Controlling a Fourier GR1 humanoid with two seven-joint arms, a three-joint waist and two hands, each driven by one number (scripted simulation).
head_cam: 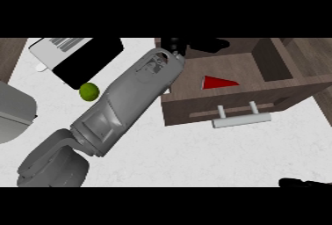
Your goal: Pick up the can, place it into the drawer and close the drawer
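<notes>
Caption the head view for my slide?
Left hand reaches over the open drawer, a red can inside.

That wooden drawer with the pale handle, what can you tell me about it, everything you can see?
The drawer is a dark brown, wood-look box pulled open from its cabinet, sitting at a slight tilt in the head view. Its front panel carries a pale grey bar handle on two short posts. Inside, a red can shows partly above the front panel. The robot's left forearm crosses its left edge, with the left hand showing dark beyond the drawer's far corner.
</notes>
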